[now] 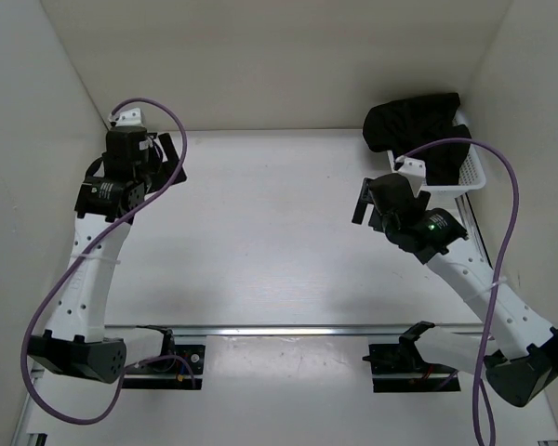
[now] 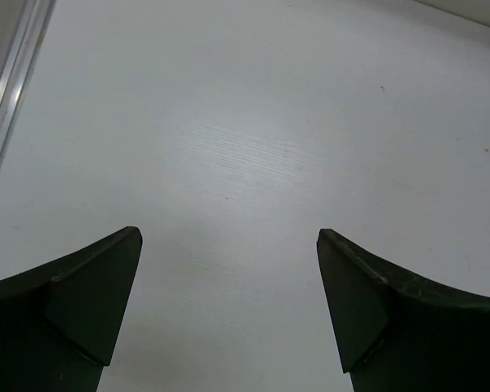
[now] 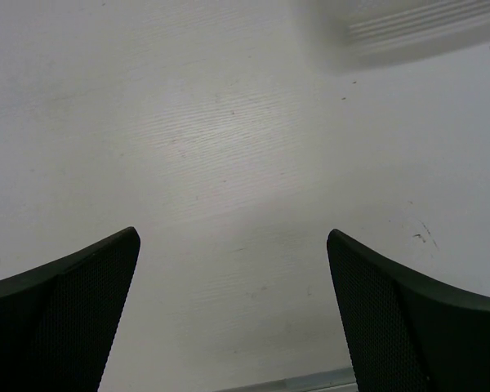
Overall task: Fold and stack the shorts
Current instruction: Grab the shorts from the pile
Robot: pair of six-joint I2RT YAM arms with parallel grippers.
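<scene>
Left tool (image 2: 229,245) and right tool (image 3: 233,245) are hanging spread open and empty over the white tabletop (image 1: 260,232) while the crumpled black soft-cloth shorts (image 1: 414,125) are sitting heaped in the white mesh basket (image 1: 474,177) at far right, so folding and stacking are looking wholly undone.

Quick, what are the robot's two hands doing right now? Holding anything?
Left gripper: open, holding nothing.
Right gripper: open, holding nothing.
</scene>
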